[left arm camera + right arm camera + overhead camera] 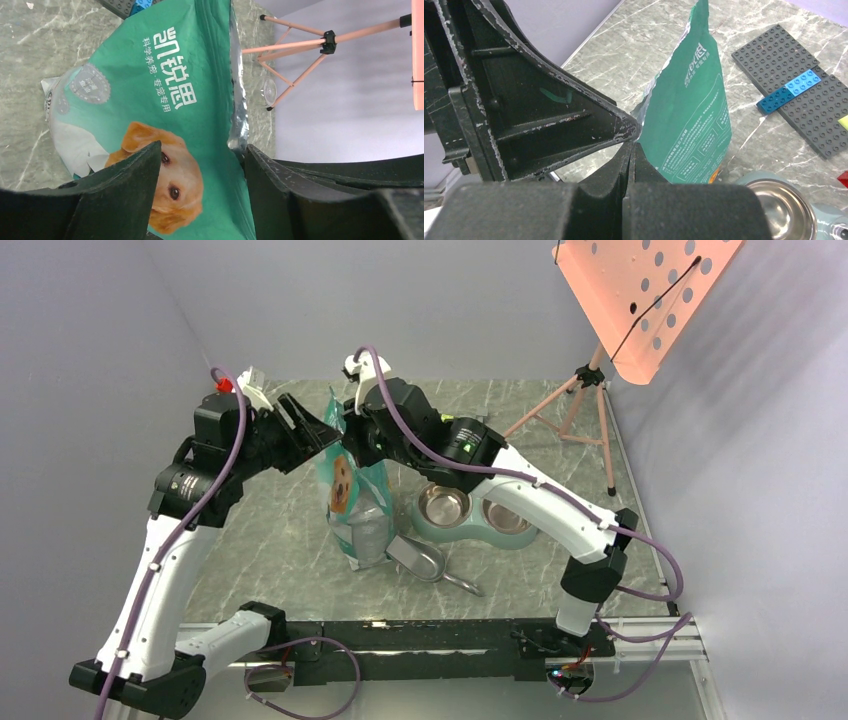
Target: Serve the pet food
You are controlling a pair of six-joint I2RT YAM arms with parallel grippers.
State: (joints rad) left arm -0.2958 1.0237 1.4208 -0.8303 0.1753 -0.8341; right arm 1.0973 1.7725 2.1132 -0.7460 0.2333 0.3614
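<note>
Right gripper [631, 146] pinching upright pouch [689, 110], bowls [470, 538] nearby

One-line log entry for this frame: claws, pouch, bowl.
left claw: open at pouch top | right claw: shut on pouch edge | pouch: upright | twin bowl: no kibble seen | scoop: unheld

White arm shells [165, 575], black joints [592, 575], purple cables [243, 430]

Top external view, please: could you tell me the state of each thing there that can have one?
pouch: upright, top edge pinched.
right gripper: shut on the pouch.
left gripper: open, at the pouch's top.
twin bowl dish: both bowls empty.
scoop: lying on the table, empty.
</note>
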